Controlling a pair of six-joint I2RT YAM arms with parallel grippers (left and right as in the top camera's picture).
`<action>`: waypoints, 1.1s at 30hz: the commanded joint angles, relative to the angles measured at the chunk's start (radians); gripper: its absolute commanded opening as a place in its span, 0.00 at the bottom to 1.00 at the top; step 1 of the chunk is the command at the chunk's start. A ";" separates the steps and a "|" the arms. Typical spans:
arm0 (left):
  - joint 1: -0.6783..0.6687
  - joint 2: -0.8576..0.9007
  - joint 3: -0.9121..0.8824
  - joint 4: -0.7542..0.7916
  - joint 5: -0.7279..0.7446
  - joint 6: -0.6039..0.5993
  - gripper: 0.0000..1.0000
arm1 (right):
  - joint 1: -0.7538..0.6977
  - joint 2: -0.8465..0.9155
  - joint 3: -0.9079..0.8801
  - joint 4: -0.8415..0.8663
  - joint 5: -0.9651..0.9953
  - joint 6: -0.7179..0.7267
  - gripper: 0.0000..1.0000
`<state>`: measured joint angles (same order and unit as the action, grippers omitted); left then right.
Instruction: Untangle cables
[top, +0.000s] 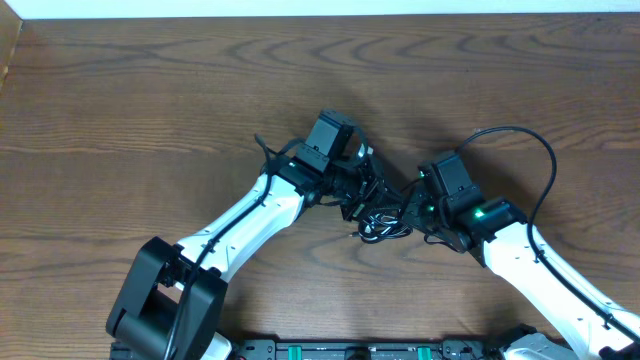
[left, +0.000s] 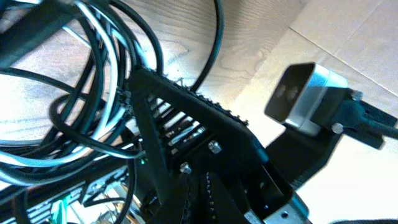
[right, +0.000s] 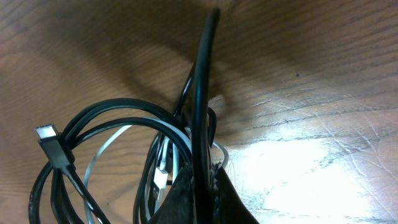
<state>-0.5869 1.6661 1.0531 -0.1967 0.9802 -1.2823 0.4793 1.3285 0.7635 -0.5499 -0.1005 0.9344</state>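
Soft, even light is falling from above in the overhead view, keeping the counter sharp, with a faint shadow lying just beyond the jaws. In the right wrist view a white glare patch is washing out the wood grain right of the jaws. A broad shadow is spreading beyond them, and the black cable is blurring near the lens. The left wrist view is blowing out at its lower right.
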 joint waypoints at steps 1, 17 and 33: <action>-0.004 -0.023 0.030 0.025 0.204 0.015 0.07 | -0.017 0.014 -0.030 0.001 -0.003 -0.005 0.01; -0.002 -0.022 0.030 -0.256 -0.001 0.311 0.07 | -0.061 0.013 -0.034 -0.018 -0.071 -0.042 0.08; -0.005 -0.022 0.030 -0.534 -0.255 0.624 0.08 | -0.118 0.005 0.071 -0.219 -0.276 -0.491 0.56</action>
<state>-0.5892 1.6585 1.0695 -0.7158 0.7753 -0.7059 0.3687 1.3350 0.8062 -0.7391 -0.2974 0.6209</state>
